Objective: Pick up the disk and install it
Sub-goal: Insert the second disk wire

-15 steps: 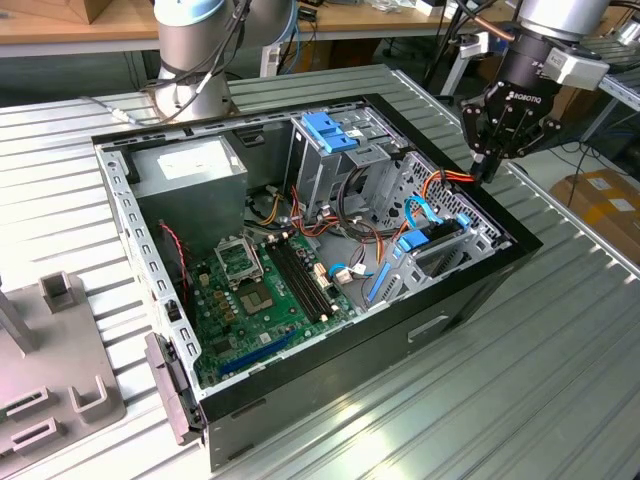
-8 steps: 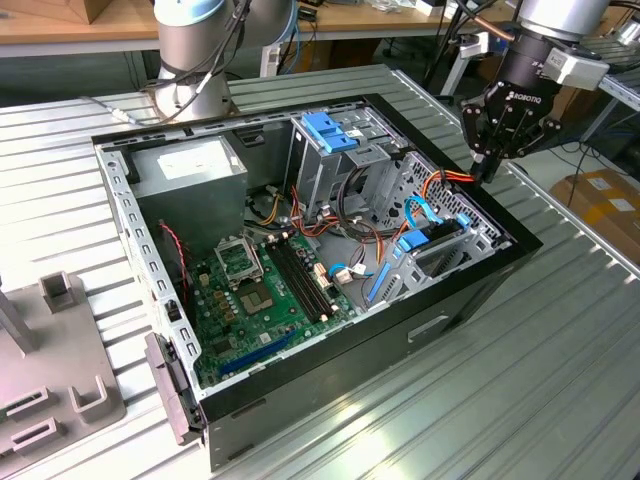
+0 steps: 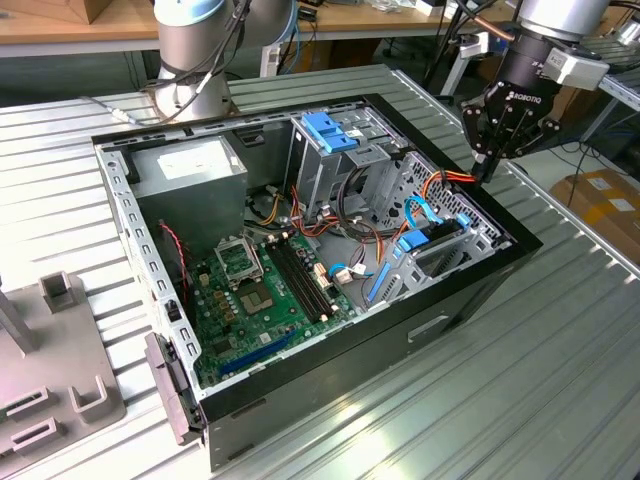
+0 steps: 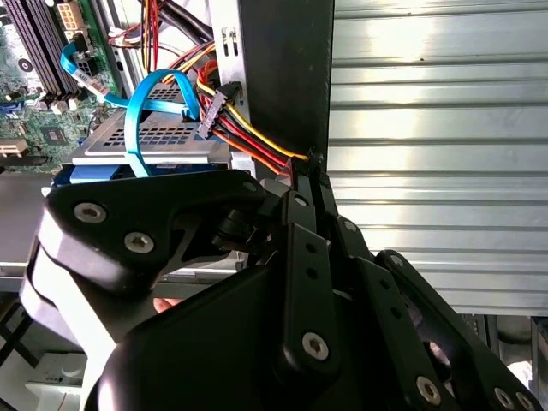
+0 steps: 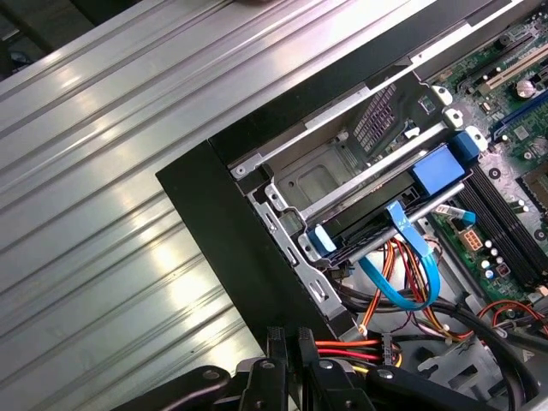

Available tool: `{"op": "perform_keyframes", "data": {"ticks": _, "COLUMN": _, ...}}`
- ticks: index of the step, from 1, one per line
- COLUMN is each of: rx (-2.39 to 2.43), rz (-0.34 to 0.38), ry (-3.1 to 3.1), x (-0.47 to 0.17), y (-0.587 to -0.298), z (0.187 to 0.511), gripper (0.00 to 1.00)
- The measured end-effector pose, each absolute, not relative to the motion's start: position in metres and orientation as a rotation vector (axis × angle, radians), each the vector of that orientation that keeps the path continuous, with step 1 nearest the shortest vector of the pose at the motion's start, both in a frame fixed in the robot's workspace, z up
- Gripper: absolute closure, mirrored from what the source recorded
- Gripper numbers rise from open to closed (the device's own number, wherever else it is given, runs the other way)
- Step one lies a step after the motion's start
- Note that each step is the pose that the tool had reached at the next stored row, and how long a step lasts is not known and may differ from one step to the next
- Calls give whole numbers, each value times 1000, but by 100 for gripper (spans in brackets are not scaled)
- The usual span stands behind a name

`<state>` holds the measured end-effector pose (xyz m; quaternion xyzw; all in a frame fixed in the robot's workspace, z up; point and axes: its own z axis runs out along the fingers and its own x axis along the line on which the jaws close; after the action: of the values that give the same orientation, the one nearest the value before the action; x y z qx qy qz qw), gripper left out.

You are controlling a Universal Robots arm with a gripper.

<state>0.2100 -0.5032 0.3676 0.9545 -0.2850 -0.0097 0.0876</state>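
Gripper (image 3: pixel 487 160) at the computer case (image 3: pixel 300 380) rim, disk (image 5: pixel 402 201) seated in its bay.

From my remote station, the gripper's fingers look closed together, holding the orange-and-red power cable (image 4: pixel 248 141), touching the case's edge. My worry: moving that wiring could tug its connector. Beyond, the disk sits inside its blue-bracketed slot, blue data cable (image 4: pixel 141 111) looped above.

The gripper (image 4: pixel 315 184) hides a lot in the second wrist view: its black linkage covers most of the drive cage (image 4: pixel 145 141) behind it, and its own body runs off the frame edge. The fingertips look pressed together, probably on the orange-and-red power cable, right at the case wall (image 4: pixel 287 77). Beyond the gripper, the disk (image 5: pixel 377 214) is mostly buried under brackets and the blue SATA cable (image 5: pixel 411 257).
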Motion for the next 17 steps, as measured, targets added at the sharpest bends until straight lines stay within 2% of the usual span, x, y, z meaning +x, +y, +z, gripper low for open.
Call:
{"op": "perform_keyframes", "data": {"ticks": 6, "rx": 2846, "rz": -6, "ry": -852, "x": 203, "y": -503, "z": 368, "gripper": 84}}
{"op": "perform_keyframes", "data": {"ticks": 12, "rx": 2857, "rz": 60, "ry": -861, "x": 189, "y": -503, "z": 376, "gripper": 84}}
{"op": "perform_keyframes", "data": {"ticks": 17, "rx": 2858, "rz": 72, "ry": -863, "x": 178, "y": -503, "z": 376, "gripper": 84}}
